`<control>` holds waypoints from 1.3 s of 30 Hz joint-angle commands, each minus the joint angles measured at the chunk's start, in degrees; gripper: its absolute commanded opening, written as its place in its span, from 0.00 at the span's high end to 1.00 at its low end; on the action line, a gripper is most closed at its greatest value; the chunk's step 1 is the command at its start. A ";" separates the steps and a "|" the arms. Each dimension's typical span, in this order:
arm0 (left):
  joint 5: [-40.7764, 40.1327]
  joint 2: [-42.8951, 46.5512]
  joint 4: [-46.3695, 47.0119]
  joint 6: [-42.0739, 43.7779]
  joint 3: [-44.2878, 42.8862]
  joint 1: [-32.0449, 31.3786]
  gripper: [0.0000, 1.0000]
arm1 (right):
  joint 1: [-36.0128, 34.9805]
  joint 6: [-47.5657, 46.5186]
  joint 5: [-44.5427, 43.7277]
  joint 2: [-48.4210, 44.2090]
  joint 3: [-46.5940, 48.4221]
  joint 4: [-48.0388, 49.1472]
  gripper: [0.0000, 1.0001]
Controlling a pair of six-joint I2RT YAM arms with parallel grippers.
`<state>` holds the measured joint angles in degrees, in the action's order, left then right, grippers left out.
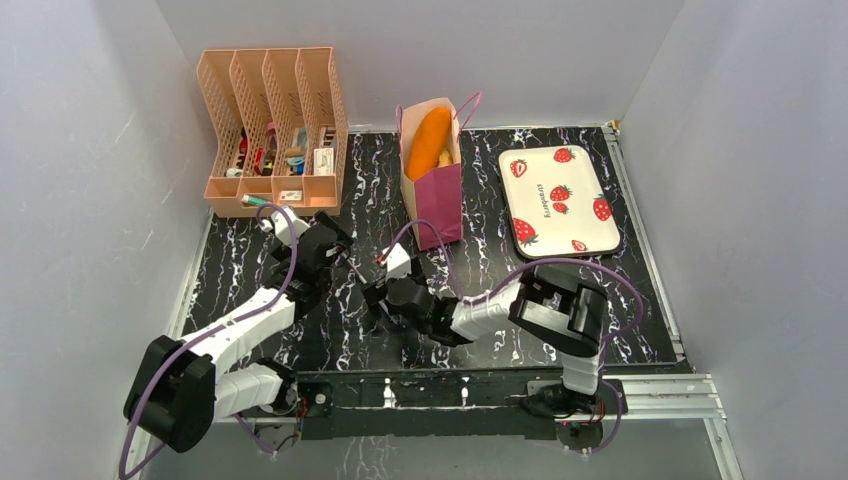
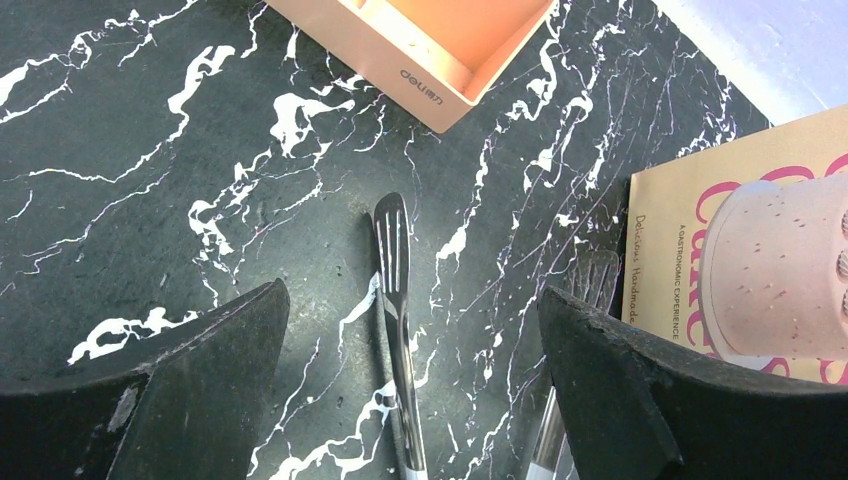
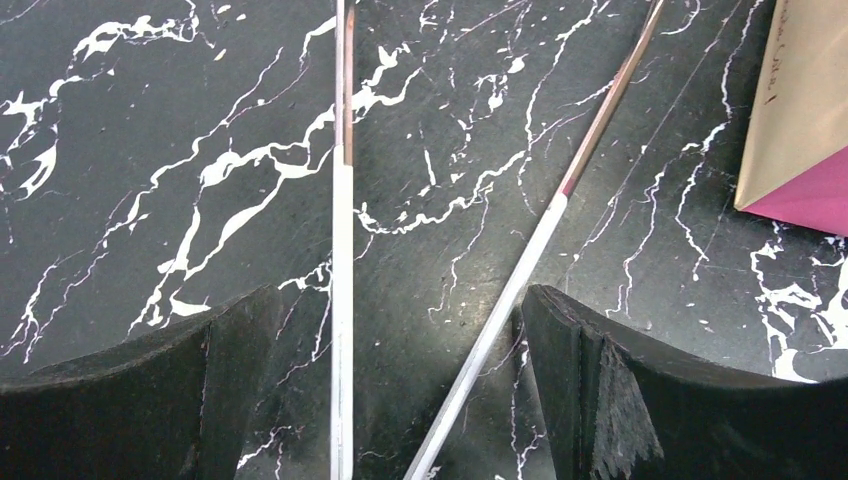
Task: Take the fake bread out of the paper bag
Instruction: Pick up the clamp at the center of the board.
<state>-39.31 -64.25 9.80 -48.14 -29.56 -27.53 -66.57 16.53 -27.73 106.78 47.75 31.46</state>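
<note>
jaws of left gripper (image 2: 410,295) and right gripper (image 3: 400,295) open, empty; risk: reaching for the fake bread (image 1: 430,140) may tip or crumple the tall paper bag (image 1: 438,205).

Black, white-veined marble worktop (image 1: 480,210), upright paper bag (image 1: 437,200) toward the back, peach file rack (image 1: 270,130) left of the bag, strawberry tray (image 1: 558,200) right of it, a fork (image 2: 392,270) and second fork (image 2: 596,280) near its front-left.
</note>
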 commanded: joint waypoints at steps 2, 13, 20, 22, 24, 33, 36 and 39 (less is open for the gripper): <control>-2.37 1.15 -0.17 0.14 -1.48 0.17 0.05 | -1.05 -0.82 -1.64 -0.09 2.78 0.61 0.08; -2.58 0.58 -1.78 -2.53 -1.20 0.21 0.02 | -1.15 -2.25 -4.80 7.66 8.07 1.91 0.11; -3.53 0.50 -3.54 -3.58 -1.57 0.20 0.02 | -1.18 -1.91 -7.41 11.04 10.23 1.59 0.18; -3.86 0.36 -4.61 -4.44 -1.87 0.19 0.02 | -1.16 -1.48 -7.86 12.21 11.45 0.35 0.24; -4.21 0.14 -5.73 -5.54 -2.18 0.21 0.02 | -1.13 -0.99 -7.79 13.41 12.50 -0.85 0.28; -4.39 0.32 -8.65 -8.93 -3.34 0.32 0.02 | -1.19 0.27 -7.62 11.37 10.61 -0.84 0.47; -4.39 0.42 -9.77 -9.55 -3.95 0.59 0.02 | -1.20 0.14 -6.27 8.52 8.61 0.77 0.50; -3.52 1.31 -10.58 -9.94 -4.09 1.44 0.07 | -1.49 -0.22 -4.59 4.97 6.60 1.61 0.51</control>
<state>-41.93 -64.36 1.43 -56.80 -31.55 -27.31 -67.51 16.29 -33.95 117.23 56.75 31.55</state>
